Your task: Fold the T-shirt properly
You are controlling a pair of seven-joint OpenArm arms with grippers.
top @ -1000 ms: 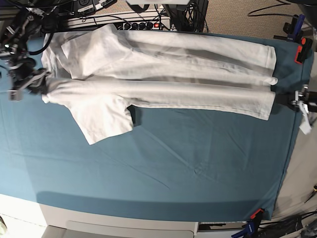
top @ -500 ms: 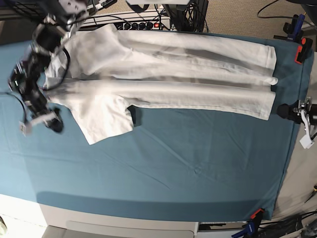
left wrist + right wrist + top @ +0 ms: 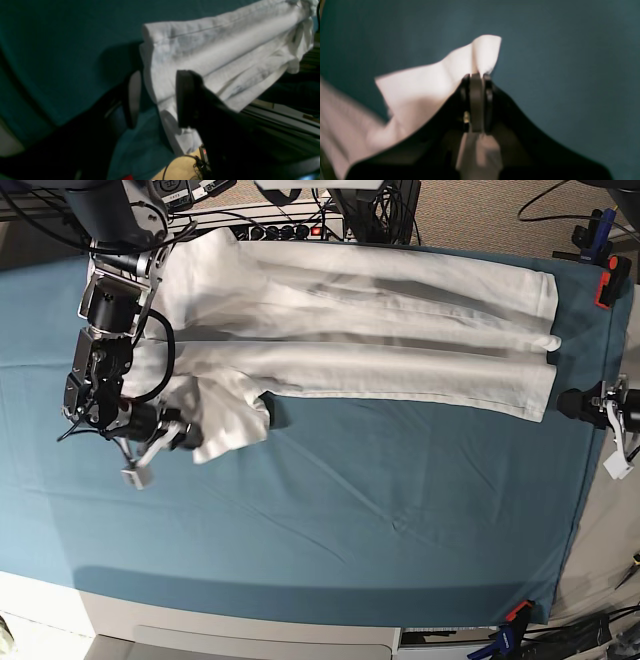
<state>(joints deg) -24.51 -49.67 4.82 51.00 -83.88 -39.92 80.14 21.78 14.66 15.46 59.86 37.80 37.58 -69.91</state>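
The white T-shirt (image 3: pixel 400 330) lies folded lengthwise along the back of the teal table cloth (image 3: pixel 350 520), hem to the right. My right gripper (image 3: pixel 188 433) is at the left, shut on the corner of the near sleeve (image 3: pixel 232 412). In the right wrist view it (image 3: pixel 476 77) pinches a raised point of white cloth (image 3: pixel 425 85). My left gripper (image 3: pixel 572 403) is at the hem's near right corner. In the left wrist view it (image 3: pixel 157 100) is open, with the T-shirt's hem (image 3: pixel 225 55) between its fingers (image 3: pixel 184 97).
A power strip and cables (image 3: pixel 290 228) run along the table's back edge. Orange clamps hold the cloth at the right edge (image 3: pixel 606 286) and at the front right corner (image 3: pixel 516 612). The table's right edge is beside my left gripper.
My right arm has swung from the table's left edge down to the near sleeve and shut on it; the sleeve's corner is now bunched inward. My left gripper has edged up and toward the table's front.
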